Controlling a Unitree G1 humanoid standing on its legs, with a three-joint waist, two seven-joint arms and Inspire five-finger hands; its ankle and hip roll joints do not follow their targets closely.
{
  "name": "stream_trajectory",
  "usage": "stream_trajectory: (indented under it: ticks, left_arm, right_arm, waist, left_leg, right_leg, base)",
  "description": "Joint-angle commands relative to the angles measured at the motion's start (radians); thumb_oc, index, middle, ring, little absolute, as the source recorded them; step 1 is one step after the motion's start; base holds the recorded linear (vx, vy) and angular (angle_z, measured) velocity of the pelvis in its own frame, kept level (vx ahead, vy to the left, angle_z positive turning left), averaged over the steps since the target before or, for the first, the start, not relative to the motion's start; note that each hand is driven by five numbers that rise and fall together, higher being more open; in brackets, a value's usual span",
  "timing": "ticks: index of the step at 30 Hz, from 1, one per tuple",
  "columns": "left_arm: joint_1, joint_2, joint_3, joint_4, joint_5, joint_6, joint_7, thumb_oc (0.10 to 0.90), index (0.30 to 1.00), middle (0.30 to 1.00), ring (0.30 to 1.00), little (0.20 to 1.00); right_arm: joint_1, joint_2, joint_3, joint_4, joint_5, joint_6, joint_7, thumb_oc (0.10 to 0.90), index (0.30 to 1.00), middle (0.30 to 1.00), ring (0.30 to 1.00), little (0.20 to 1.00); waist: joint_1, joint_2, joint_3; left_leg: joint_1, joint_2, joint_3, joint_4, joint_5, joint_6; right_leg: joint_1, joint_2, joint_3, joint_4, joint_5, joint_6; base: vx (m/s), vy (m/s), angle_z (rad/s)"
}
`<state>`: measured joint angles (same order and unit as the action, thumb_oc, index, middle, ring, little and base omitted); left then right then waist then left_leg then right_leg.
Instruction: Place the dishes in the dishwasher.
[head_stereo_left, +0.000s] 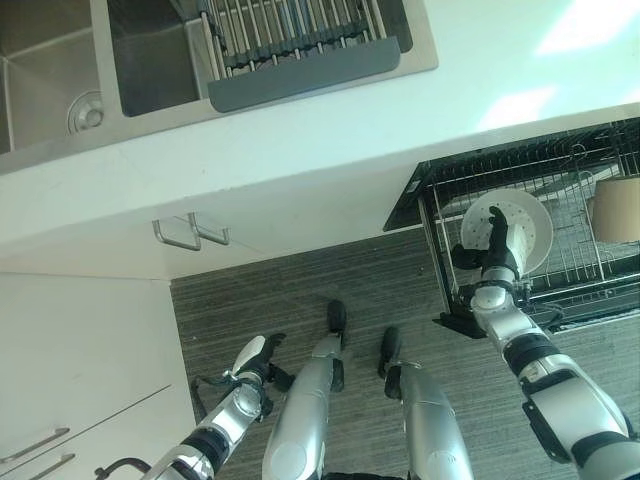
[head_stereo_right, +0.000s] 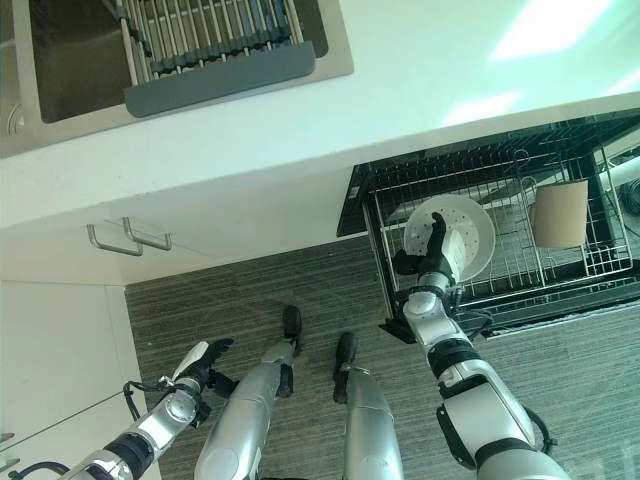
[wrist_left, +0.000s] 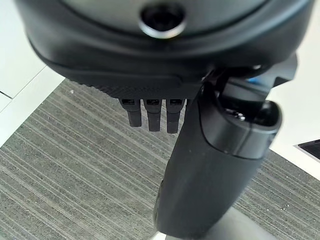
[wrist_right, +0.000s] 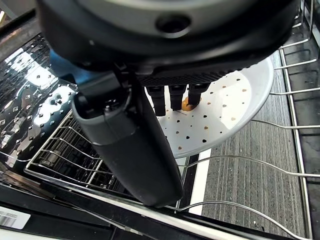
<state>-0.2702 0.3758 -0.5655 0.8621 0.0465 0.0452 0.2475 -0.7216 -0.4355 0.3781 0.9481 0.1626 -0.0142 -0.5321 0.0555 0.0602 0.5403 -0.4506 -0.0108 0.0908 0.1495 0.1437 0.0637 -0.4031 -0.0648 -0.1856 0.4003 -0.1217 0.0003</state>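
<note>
my right robot hand reaches into the pulled-out dishwasher rack, its straight fingers laid against the white plate, which lies face up, nearly flat, on the wire tines near the rack's front corner. further along the same rack sits a tan cup, apart from the plate. up on the desk the sink holds a dish-drying rack. my left robot hand hangs low over the striped floor, fingers relaxed and holding nothing.
</note>
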Motion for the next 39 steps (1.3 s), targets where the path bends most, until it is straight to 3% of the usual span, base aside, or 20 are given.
stream_trajectory:
  ticks: [1, 4, 6, 9, 10, 14, 18, 22, 27, 29, 30, 31, 32, 33, 35, 36, 37, 39]
  left_arm:
    - [0.031, -0.044, -0.02, -0.021, 0.013, -0.001, -0.006, 0.8, 0.9, 0.9, 0.9, 0.9]
    - [0.042, -0.05, -0.012, -0.01, 0.015, -0.002, -0.003, 0.8, 0.9, 0.9, 0.9, 0.9]
    - [0.052, -0.055, -0.012, 0.001, 0.011, -0.001, 0.007, 0.8, 0.9, 0.9, 0.9, 0.9]
    - [0.066, -0.066, -0.005, 0.019, 0.014, 0.002, 0.023, 0.8, 0.9, 0.9, 0.9, 0.9]
    - [0.077, -0.074, 0.001, 0.036, 0.023, -0.001, 0.032, 0.8, 0.9, 0.9, 0.9, 0.9]
    - [0.105, -0.087, 0.032, 0.08, 0.018, -0.006, 0.059, 0.8, 0.9, 0.9, 0.9, 0.9]
    - [0.149, -0.093, 0.063, 0.101, 0.052, -0.057, 0.091, 0.8, 0.9, 0.9, 0.9, 0.9]
    - [0.202, -0.098, 0.091, 0.112, 0.075, -0.081, 0.085, 0.8, 0.9, 0.9, 0.9, 0.9]
    - [0.257, -0.102, 0.118, 0.129, 0.097, -0.087, 0.055, 0.8, 0.9, 0.9, 0.9, 0.9]
    - [0.278, -0.104, 0.136, 0.15, 0.063, -0.088, 0.034, 0.8, 0.9, 0.9, 0.9, 0.9]
    - [0.282, -0.105, 0.14, 0.154, 0.057, -0.088, 0.03, 0.8, 0.9, 0.9, 0.9, 0.9]
    - [0.298, -0.107, 0.164, 0.17, 0.026, -0.087, 0.017, 0.8, 0.9, 0.9, 0.9, 0.9]
    - [0.306, -0.11, 0.179, 0.181, 0.02, -0.09, 0.011, 0.8, 0.9, 0.9, 0.9, 0.9]
    - [0.321, -0.116, 0.214, 0.206, 0.002, -0.093, 0.002, 0.8, 0.9, 0.9, 0.9, 0.9]
    - [0.329, -0.117, 0.235, 0.213, -0.016, -0.087, -0.003, 0.8, 0.9, 0.9, 0.9, 0.9]
    - [0.331, -0.116, 0.24, 0.216, -0.025, -0.086, -0.006, 0.8, 0.9, 0.9, 0.9, 0.9]
    - [0.334, -0.118, 0.251, 0.226, -0.042, -0.085, -0.01, 0.8, 0.9, 0.9, 0.9, 0.9]
    - [0.334, -0.121, 0.269, 0.248, -0.063, -0.083, -0.014, 0.8, 0.9, 0.9, 0.9, 0.9]
  right_arm:
    - [-0.011, 0.014, 0.015, -0.042, 0.05, -0.04, 0.029, 0.8, 0.9, 0.9, 0.9, 0.9]
    - [-0.01, 0.017, -0.006, -0.069, 0.077, -0.083, -0.049, 0.8, 0.9, 0.9, 0.9, 0.9]
    - [-0.002, 0.025, -0.044, -0.106, 0.174, -0.119, -0.117, 0.8, 0.9, 0.9, 0.9, 0.9]
    - [0.032, 0.038, -0.097, -0.185, 0.228, -0.21, -0.165, 0.8, 0.9, 0.9, 0.9, 0.9]
    - [0.074, 0.061, -0.139, -0.281, 0.296, -0.31, -0.207, 0.8, 0.9, 0.9, 0.9, 0.9]
    - [0.219, 0.098, -0.198, -0.489, 0.215, -0.463, -0.364, 0.8, 0.9, 0.9, 0.9, 0.9]
    - [0.337, 0.108, -0.216, -0.616, 0.141, -0.552, -0.422, 0.8, 0.9, 0.9, 0.9, 0.9]
    - [0.441, 0.119, -0.219, -0.726, 0.052, -0.655, -0.42, 0.8, 0.9, 0.9, 0.9, 0.9]
    - [0.517, 0.11, -0.245, -0.838, 0.009, -0.704, -0.45, 0.8, 0.9, 0.9, 0.9, 0.9]
    - [0.555, 0.117, -0.292, -0.862, 0.249, -0.706, -0.388, 0.8, 0.9, 0.9, 0.9, 0.9]
    - [0.562, 0.117, -0.304, -0.863, 0.283, -0.708, -0.374, 0.8, 0.9, 0.9, 0.9, 0.9]
    - [0.59, 0.116, -0.35, -0.871, 0.347, -0.769, -0.337, 0.8, 0.9, 0.9, 0.9, 0.9]
    - [0.608, 0.116, -0.383, -0.882, 0.318, -0.784, -0.364, 0.8, 0.9, 0.9, 0.9, 0.9]
    - [0.648, 0.09, -0.471, -0.913, 0.156, -0.779, -0.485, 0.8, 0.9, 0.9, 0.9, 0.9]
    - [0.682, 0.075, -0.538, -0.913, 0.086, -0.694, -0.642, 0.8, 0.9, 0.9, 0.9, 0.9]
    - [0.692, 0.068, -0.56, -0.905, 0.062, -0.65, -0.695, 0.8, 0.9, 0.9, 0.9, 0.9]
    - [0.719, 0.061, -0.603, -0.879, 0.043, -0.561, -0.796, 0.8, 0.9, 0.9, 0.9, 0.9]
    - [0.789, 0.058, -0.718, -0.721, 0.11, -0.502, -0.845, 0.8, 0.9, 0.9, 0.9, 0.9]
  waist:
    - [0.003, 0.047, -0.02]
    - [0.0, 0.048, -0.02]
    - [-0.006, 0.046, -0.02]
    - [-0.019, 0.041, -0.02]
    - [-0.033, 0.036, -0.02]
    - [-0.068, 0.022, -0.02]
    - [-0.086, 0.014, -0.059]
    - [-0.099, 0.007, -0.117]
    - [-0.114, -0.001, -0.174]
    - [-0.125, -0.007, -0.196]
    - [-0.127, -0.009, -0.2]
    - [-0.134, -0.016, -0.211]
    - [-0.139, -0.02, -0.217]
    - [-0.151, -0.033, -0.232]
    - [-0.16, -0.042, -0.242]
    - [-0.163, -0.044, -0.245]
    - [-0.169, -0.049, -0.25]
    - [-0.185, -0.057, -0.258]
  left_leg:
    - [0.03, 0.023, -0.001, 0.151, -0.278, -0.027]
    - [0.045, 0.026, 0.005, 0.151, -0.282, -0.027]
    - [0.061, 0.028, 0.009, 0.151, -0.288, -0.028]
    - [0.085, 0.032, 0.015, 0.151, -0.296, -0.028]
    - [0.115, 0.034, 0.018, 0.151, -0.305, -0.029]
    - [0.186, 0.037, 0.029, 0.151, -0.327, -0.029]
    - [0.239, 0.032, 0.036, 0.151, -0.347, -0.029]
    - [0.29, 0.026, 0.036, 0.151, -0.359, -0.026]
    - [0.334, 0.025, 0.045, 0.151, -0.375, -0.021]
    - [0.352, 0.03, 0.055, 0.151, -0.385, -0.02]
    - [0.354, 0.031, 0.057, 0.151, -0.386, -0.02]
    - [0.361, 0.036, 0.063, 0.151, -0.39, -0.02]
    - [0.365, 0.039, 0.068, 0.151, -0.393, -0.02]
    - [0.372, 0.044, 0.078, 0.151, -0.4, -0.02]
    - [0.377, 0.048, 0.086, 0.151, -0.407, -0.019]
    - [0.378, 0.049, 0.089, 0.151, -0.409, -0.018]
    - [0.381, 0.053, 0.097, 0.151, -0.412, -0.017]
    - [0.389, 0.058, 0.107, 0.151, -0.42, -0.012]
  right_leg:
    - [0.017, 0.006, -0.01, -0.1, 0.009, 0.037]
    - [0.03, 0.005, -0.01, -0.1, 0.007, 0.035]
    - [0.045, 0.006, -0.005, -0.1, 0.002, 0.036]
    - [0.068, 0.011, 0.004, -0.1, -0.005, 0.034]
    - [0.097, 0.015, 0.012, -0.1, -0.016, 0.031]
    - [0.173, 0.018, 0.02, -0.1, -0.039, 0.031]
    - [0.231, 0.015, 0.024, -0.1, -0.063, 0.03]
    - [0.288, 0.015, 0.028, -0.1, -0.08, 0.026]
    - [0.329, 0.017, 0.034, -0.1, -0.099, 0.024]
    - [0.343, 0.02, 0.041, -0.1, -0.109, 0.024]
    - [0.345, 0.02, 0.042, -0.1, -0.11, 0.024]
    - [0.349, 0.022, 0.043, -0.1, -0.115, 0.024]
    - [0.351, 0.023, 0.042, -0.1, -0.116, 0.026]
    - [0.354, 0.025, 0.041, -0.1, -0.119, 0.031]
    - [0.354, 0.027, 0.042, -0.1, -0.123, 0.035]
    - [0.354, 0.027, 0.042, -0.1, -0.123, 0.037]
    - [0.353, 0.028, 0.041, -0.1, -0.125, 0.038]
    - [0.355, 0.031, 0.041, -0.1, -0.125, 0.04]
  base:
    - [0.02, 0.002, -0.03]
    - [0.01, 0.001, -0.01]
    - [0.03, 0.005, -0.05]
    - [0.04, -0.003, -0.06]
    - [0.06, -0.023, -0.01]
    - [0.02, -0.071, -0.02]
    - [0.02, -0.085, -0.02]
    - [0.06, -0.096, -0.1]
    - [0.09, -0.069, -0.07]
    - [0.07, -0.047, -0.05]
    - [0.07, -0.049, -0.07]
    - [0.07, -0.051, -0.11]
    - [0.11, -0.093, -0.17]
    - [0.08, -0.08, -0.15]
    - [0.06, -0.07, -0.16]
    - [0.05, -0.061, -0.16]
    - [0.04, -0.061, -0.17]
    - [0.06, -0.087, -0.12]
